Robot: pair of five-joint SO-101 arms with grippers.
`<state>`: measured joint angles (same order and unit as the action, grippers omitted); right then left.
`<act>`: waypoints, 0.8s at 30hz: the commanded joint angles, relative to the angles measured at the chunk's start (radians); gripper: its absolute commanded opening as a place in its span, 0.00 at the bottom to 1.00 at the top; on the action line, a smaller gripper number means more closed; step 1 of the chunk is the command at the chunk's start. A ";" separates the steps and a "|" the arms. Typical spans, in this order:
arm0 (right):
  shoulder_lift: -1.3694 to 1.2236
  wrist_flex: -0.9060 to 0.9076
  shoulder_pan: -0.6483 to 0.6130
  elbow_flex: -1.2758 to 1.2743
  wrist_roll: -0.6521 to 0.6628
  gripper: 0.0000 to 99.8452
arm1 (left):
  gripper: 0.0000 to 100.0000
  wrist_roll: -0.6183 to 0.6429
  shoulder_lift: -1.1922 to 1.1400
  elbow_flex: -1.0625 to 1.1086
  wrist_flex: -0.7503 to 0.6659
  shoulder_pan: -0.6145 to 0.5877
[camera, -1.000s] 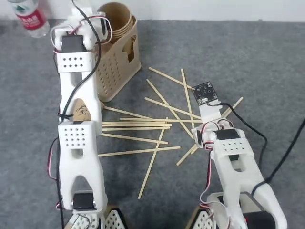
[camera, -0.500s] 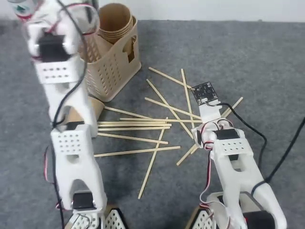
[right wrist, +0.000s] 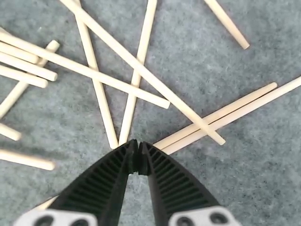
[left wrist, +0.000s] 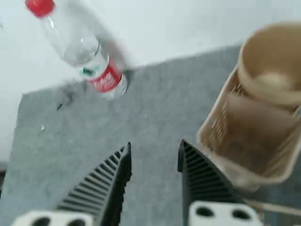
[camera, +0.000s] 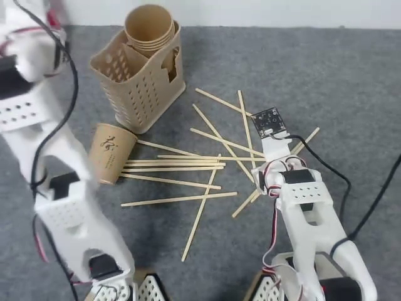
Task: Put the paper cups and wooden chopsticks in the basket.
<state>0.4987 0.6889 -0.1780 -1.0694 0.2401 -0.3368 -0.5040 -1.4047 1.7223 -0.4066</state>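
Note:
A tan perforated basket (camera: 139, 81) stands at the back left with a stack of paper cups (camera: 149, 26) in its far compartment. One more paper cup (camera: 111, 152) lies on its side on the grey carpet in front of the basket. Several wooden chopsticks (camera: 188, 164) are strewn between the two arms. My left gripper (left wrist: 155, 145) hangs open and empty above the carpet, to the left of the basket (left wrist: 251, 141) and its cups (left wrist: 275, 61). My right gripper (right wrist: 138, 143) is shut, its tips low over crossed chopsticks (right wrist: 141, 75) with nothing held.
A water bottle (left wrist: 80, 49) with a red cap stands at the carpet's back left edge by the white wall. The left arm (camera: 37, 144) rises along the left side, the right arm (camera: 307, 207) at the front right. Bare carpet (camera: 326, 75) stretches to the back right.
The left arm has swung left, away from above the basket, uncovering the paper cup lying on its side. The right arm has not moved.

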 commanded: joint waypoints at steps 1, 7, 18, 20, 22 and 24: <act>0.031 -0.019 0.005 0.008 -0.005 0.01 | 0.16 -0.066 0.201 0.318 0.038 -0.034; 0.031 -0.019 0.005 0.008 -0.005 0.01 | 0.16 -0.152 0.531 0.931 0.028 0.005; 0.031 -0.013 0.005 0.008 -0.005 0.01 | 0.16 0.115 0.810 1.704 -0.499 0.015; 0.031 -0.013 0.005 0.008 -0.005 0.01 | 0.16 0.172 0.833 1.750 -0.549 0.015; 0.031 -0.013 0.005 0.008 -0.005 0.01 | 0.16 0.232 0.845 1.778 -0.591 0.015; 0.031 -0.013 0.005 0.008 -0.005 0.01 | 0.16 0.298 0.853 1.790 -0.624 0.015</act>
<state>0.4987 0.6889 -0.1780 -1.0694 0.2401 -0.1619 0.2908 0.3705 1.1822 -0.3928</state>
